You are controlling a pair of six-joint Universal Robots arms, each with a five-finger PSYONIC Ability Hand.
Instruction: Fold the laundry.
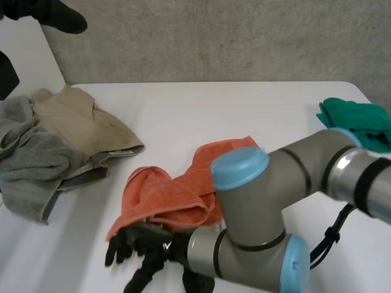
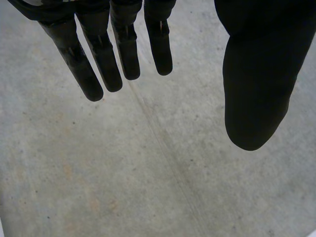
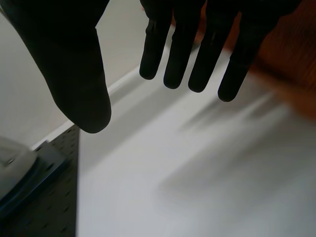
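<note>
A crumpled orange towel [image 1: 177, 195] lies near the front middle of the white table [image 1: 201, 116]. My right arm reaches across the front, and my right hand [image 1: 137, 247] hovers just in front of the towel's near left edge. Its fingers [image 3: 182, 54] are straight with the thumb apart, and it holds nothing. The orange towel [image 3: 291, 59] sits just behind that hand. My left hand [image 1: 58, 15] is raised at the far left, off the table. Its fingers [image 2: 98, 54] hang straight and spread over bare concrete, empty.
A pile of grey and beige laundry [image 1: 55, 146] covers the table's left side. A folded green cloth [image 1: 360, 122] lies at the far right edge. Beyond the table's front edge lie a dark perforated surface [image 3: 39, 212] and a grey box [image 3: 10, 168].
</note>
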